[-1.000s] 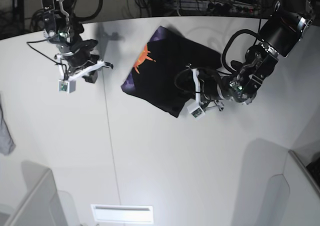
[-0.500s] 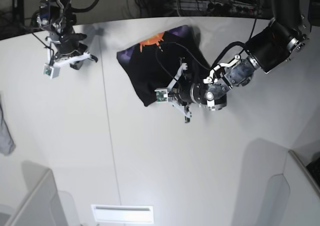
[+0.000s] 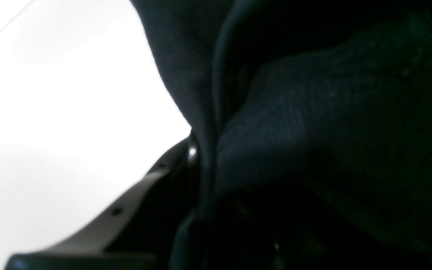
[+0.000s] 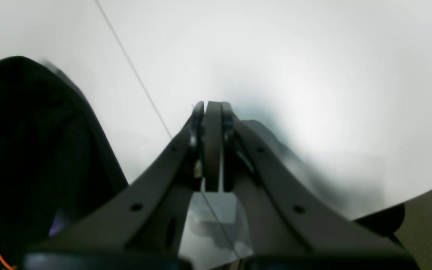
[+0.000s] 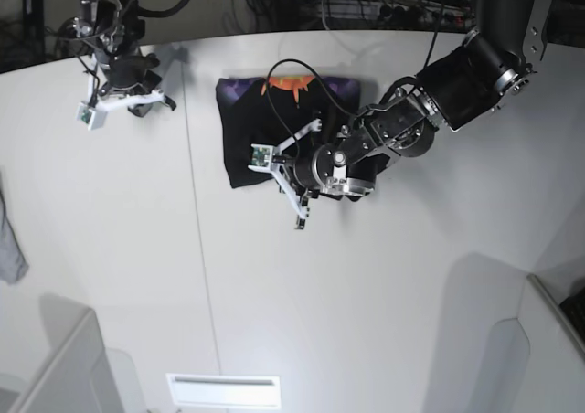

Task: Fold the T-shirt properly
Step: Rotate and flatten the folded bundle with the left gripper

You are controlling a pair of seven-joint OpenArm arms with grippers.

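The black T-shirt (image 5: 274, 125) lies folded near the table's back, with its orange and purple print (image 5: 291, 82) at the far edge. My left gripper (image 5: 281, 177) is at the shirt's near edge. In the left wrist view, black cloth (image 3: 313, 131) fills the space against one finger (image 3: 133, 198), so the gripper is shut on the shirt. The other finger is hidden. My right gripper (image 5: 128, 98) is at the back left, apart from the shirt. Its fingers are pressed together and empty in the right wrist view (image 4: 213, 108), where the shirt (image 4: 32, 142) shows at the left.
A small grey cloth scrap (image 5: 9, 239) hangs at the left edge. A thin seam line (image 5: 196, 230) runs down the white table. Cables and equipment sit behind the table's back edge. Grey panels stand at the lower corners.
My left gripper has moved left with the T-shirt, turning it until it lies square near the back edge. My right arm has drawn back toward the back left corner.
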